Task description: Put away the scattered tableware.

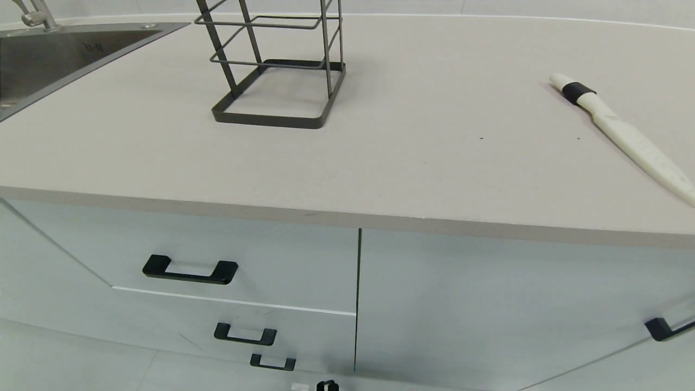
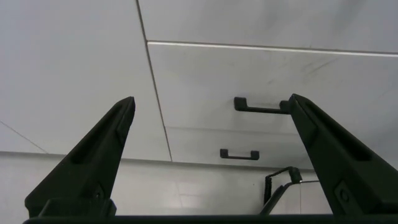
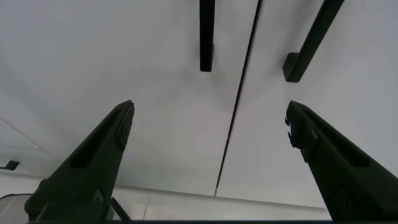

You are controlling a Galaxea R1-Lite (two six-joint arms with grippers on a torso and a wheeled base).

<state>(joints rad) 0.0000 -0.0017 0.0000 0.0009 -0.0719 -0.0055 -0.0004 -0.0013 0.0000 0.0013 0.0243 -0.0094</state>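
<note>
A cream knife [image 1: 624, 136] lies flat near the right edge of the worktop [image 1: 380, 163], well apart from the dark wire rack [image 1: 266, 120] standing toward the far middle. It is probably light, stiff and smooth, so it may slip. Lying flat, it offers little to pinch. The rounded handle beside its black band looks the safest hold, away from the blade. The knife is long, slim, pale and faintly speckled, with its handle toward the far edge. A sink [image 1: 32, 60] sits at the far left corner. The left gripper [image 2: 211, 99] and right gripper [image 3: 209, 106] face the cabinet fronts below the worktop, jaws spread wide, holding nothing.
</note>
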